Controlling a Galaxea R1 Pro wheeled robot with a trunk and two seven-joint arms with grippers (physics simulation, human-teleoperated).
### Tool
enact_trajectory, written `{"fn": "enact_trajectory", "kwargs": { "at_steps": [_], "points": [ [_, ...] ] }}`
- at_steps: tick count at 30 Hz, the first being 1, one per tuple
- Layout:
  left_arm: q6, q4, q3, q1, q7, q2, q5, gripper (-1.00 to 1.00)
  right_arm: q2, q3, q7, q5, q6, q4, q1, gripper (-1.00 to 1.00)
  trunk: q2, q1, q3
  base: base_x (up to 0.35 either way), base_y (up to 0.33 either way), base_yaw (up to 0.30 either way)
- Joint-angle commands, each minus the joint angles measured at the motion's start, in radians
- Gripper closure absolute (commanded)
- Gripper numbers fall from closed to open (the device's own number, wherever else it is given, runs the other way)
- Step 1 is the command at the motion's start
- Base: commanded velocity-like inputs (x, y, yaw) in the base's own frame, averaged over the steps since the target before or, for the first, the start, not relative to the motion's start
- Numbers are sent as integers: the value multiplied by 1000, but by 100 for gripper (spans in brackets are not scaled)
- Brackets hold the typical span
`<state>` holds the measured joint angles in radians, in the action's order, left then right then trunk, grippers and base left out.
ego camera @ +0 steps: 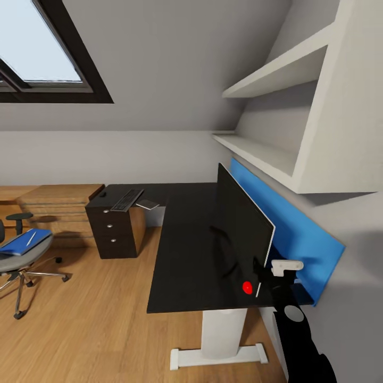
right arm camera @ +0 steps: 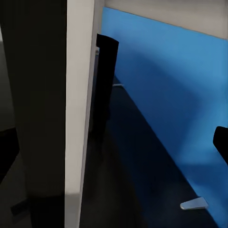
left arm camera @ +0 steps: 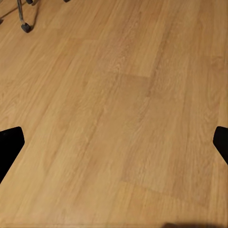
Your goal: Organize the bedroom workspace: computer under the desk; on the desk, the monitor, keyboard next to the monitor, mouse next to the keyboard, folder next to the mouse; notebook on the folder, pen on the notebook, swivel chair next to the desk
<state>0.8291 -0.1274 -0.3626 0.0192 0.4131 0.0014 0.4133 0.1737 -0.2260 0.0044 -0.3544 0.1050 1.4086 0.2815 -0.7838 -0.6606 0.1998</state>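
1. While the monitor (ego camera: 242, 229) already stands upright on the black surface (ego camera: 186, 239), close in front of the blue wall panel (ego camera: 298, 239), the right end effector (ego camera: 274, 274) sits at the screen's near edge. In the right wrist view its fingers are spread wide and released, w/ the panel's edge seemingly between them.
2. Left end effector (left arm camera: 114, 142) hangs released over bare floor (left arm camera: 114, 95), grasping nothing.
3. Keyboard (ego camera: 126, 200) lies at the surface's far end, well apart from the monitor. The folder (ego camera: 21, 243), w/ the pen (ego camera: 31, 238) on it, is still on the swivel chair (ego camera: 21, 258), off to the left.
4. Step in hand, prob.: squaring up the monitor. Best approach: clench on the bezel low down, nudge slowly, keep the thin stand flat, and mind the wall panel behind.
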Motion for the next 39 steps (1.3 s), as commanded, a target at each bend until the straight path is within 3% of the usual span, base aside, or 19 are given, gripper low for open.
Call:
{"fn": "enact_trajectory", "kwargs": {
  "at_steps": [1,11,33,37,38,39],
  "points": [
    [2,0,-9,1,6,0,6,-100,1,-1,0,-11,5,2,1,-100,-1,0,2,-8,-2,0],
    [2,0,-9,1,6,0,5,-100,1,-1,0,-11,5,1,0,-100,-1,0,2,-141,56,0],
    [1,0,-6,1,6,3,7,-100,1,1,3,-7,6,-9,1,-100,-1,0,2,-301,128,0],
    [1,0,-5,1,5,4,7,-100,1,8,3,-5,6,-42,1,-100,-1,0,2,-309,128,0],
    [1,0,-4,1,4,4,7,-100,1,14,2,-5,4,-122,1,-100,-1,0,2,-309,128,0],
    [1,0,-4,1,4,3,7,-100,1,14,2,-6,4,-137,1,-100,-1,0,2,-309,128,0]
  ]
}}
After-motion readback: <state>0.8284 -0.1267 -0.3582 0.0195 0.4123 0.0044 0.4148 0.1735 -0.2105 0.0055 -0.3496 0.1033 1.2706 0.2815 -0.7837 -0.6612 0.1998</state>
